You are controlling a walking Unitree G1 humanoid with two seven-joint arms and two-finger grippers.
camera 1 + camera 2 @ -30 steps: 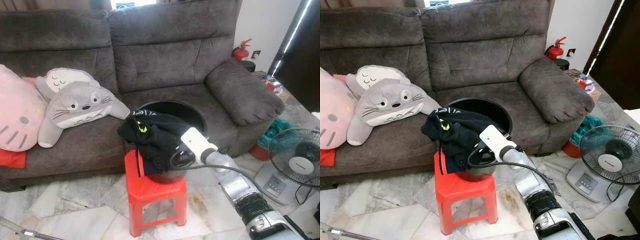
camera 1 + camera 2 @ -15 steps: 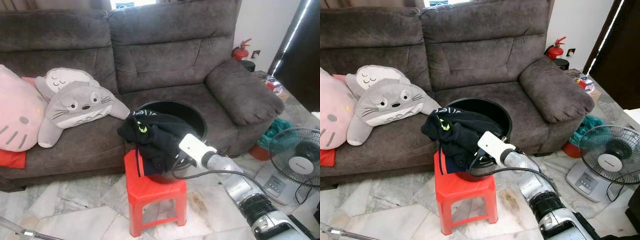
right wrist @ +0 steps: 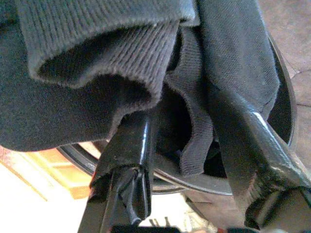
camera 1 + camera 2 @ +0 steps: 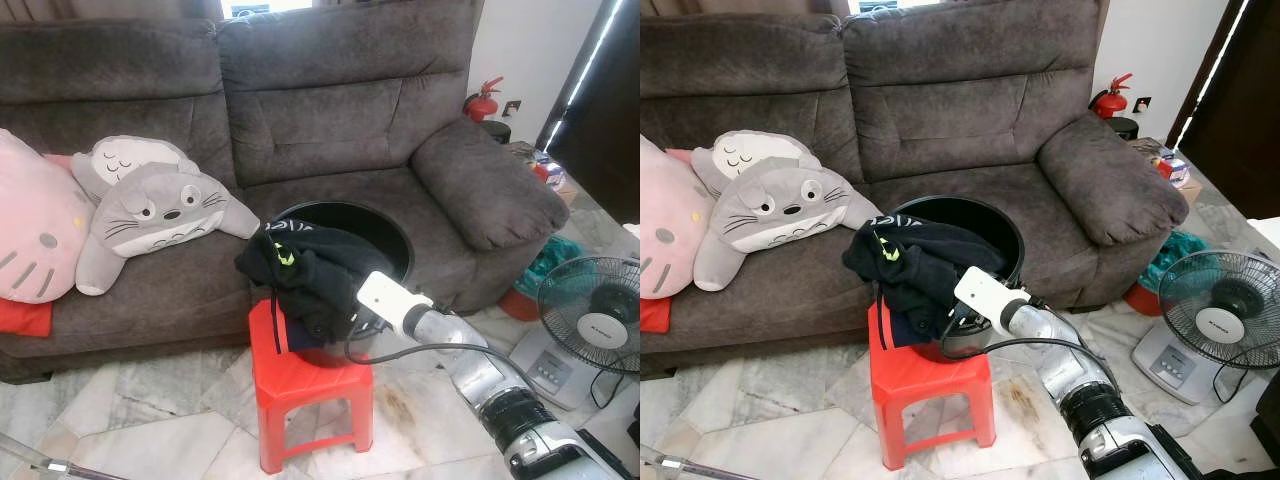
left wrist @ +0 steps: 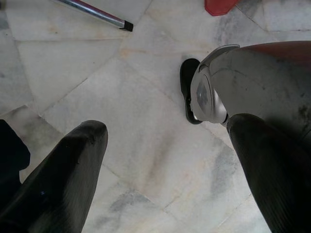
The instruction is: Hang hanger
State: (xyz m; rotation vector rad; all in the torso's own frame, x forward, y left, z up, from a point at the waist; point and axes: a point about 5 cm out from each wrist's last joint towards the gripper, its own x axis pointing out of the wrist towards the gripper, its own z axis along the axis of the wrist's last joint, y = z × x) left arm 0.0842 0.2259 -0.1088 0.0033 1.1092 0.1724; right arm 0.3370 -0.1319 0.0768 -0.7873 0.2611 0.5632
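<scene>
The right claw (image 3: 180, 160) reaches under the dark garment (image 4: 305, 270) draped over the black bucket (image 4: 385, 228) on the red stool (image 4: 300, 385), its fingers parted around a fold of cloth, not clenched. No hanger can be made out; it may lie under the cloth. A pull now could snag fabric and tip the bucket.

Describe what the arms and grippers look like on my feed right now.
The right arm is silver with a black ribbed band, a white wrist housing and a black cable looping beside it. The right gripper and left gripper each have two long black fingers.
</scene>
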